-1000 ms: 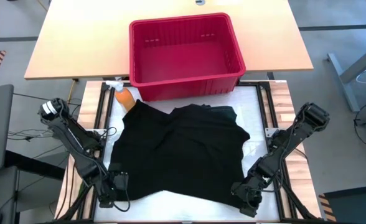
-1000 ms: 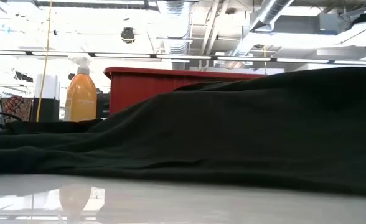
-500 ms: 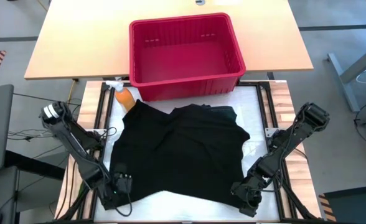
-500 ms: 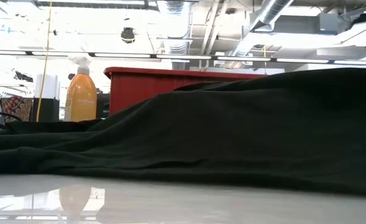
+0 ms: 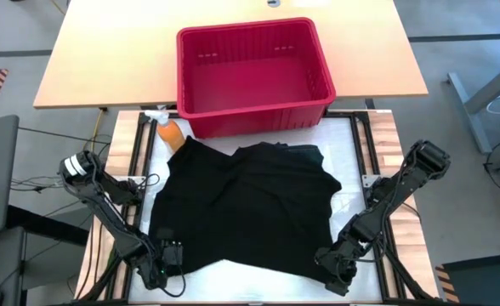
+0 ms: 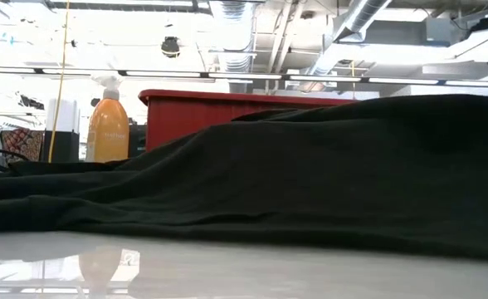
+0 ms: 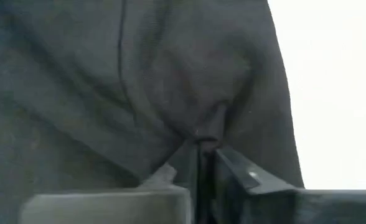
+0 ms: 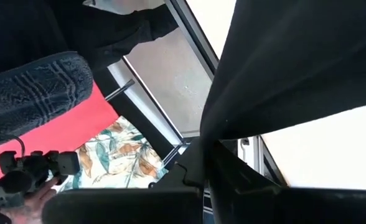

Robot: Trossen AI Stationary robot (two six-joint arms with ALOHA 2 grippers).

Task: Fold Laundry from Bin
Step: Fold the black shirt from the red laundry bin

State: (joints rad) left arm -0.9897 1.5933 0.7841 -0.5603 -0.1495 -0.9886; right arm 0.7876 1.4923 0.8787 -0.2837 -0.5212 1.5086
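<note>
A black garment (image 5: pixel 246 208) lies spread over the white work surface (image 5: pixel 343 136), with its far edge near the red bin (image 5: pixel 258 117). In the low view the garment (image 6: pixel 310 174) rises in a broad fold toward the right. My left gripper (image 5: pixel 170 257) is shut on the garment's near left corner. My right gripper (image 5: pixel 331 265) is shut on its near right corner. The bin's inside shows no clothes. My left gripper pinches a gathered bit of the dark cloth (image 7: pixel 211 121) between its two shut fingers, at the garment's near left corner; creases run out from the pinch. One layer or several, I cannot tell. My right gripper pinches the garment's edge (image 8: pixel 217 134) between its two shut fingers at the near right corner. The cloth there is lifted off the surface and runs away from the fingers as a raised sheet.
An orange spray bottle (image 5: pixel 170 132) stands at the bin's near left corner, beside the garment's far left edge; it also shows in the low view (image 6: pixel 109 124). The tan tabletop (image 5: pixel 105 51) lies behind. A person's hand (image 8: pixel 27 202) shows beyond the table.
My left gripper has come down closer to the table, still shut on the garment's corner. The garment has kept its shape.
</note>
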